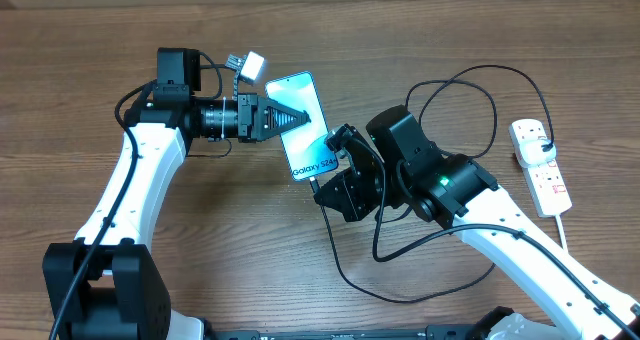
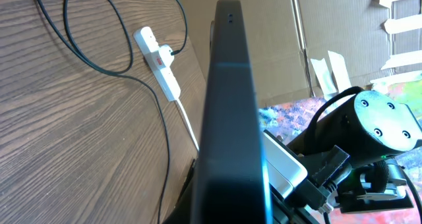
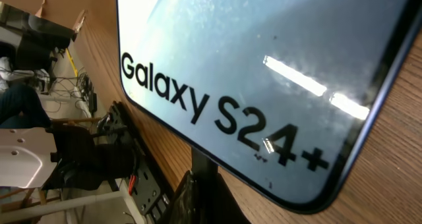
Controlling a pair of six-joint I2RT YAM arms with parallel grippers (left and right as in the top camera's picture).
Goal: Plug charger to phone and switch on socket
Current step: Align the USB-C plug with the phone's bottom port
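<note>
The phone (image 1: 312, 145) with its lit light-blue screen is held above the table, gripped near its upper half by my left gripper (image 1: 288, 120). In the left wrist view the phone (image 2: 231, 118) shows edge-on between the jaws. My right gripper (image 1: 328, 175) sits at the phone's bottom edge, shut on the plug end of the black charger cable (image 1: 336, 262). In the right wrist view the screen (image 3: 264, 66) fills much of the frame, and the dark plug (image 3: 210, 168) touches its bottom edge. The white socket strip (image 1: 540, 165) lies at the far right, with the cable's other end plugged in.
The black cable loops over the table between the right arm and the strip, and shows in the left wrist view (image 2: 168, 161). The strip (image 2: 158, 59) lies near the table's edge, its thick white cord trailing off. Cardboard walls stand behind the table.
</note>
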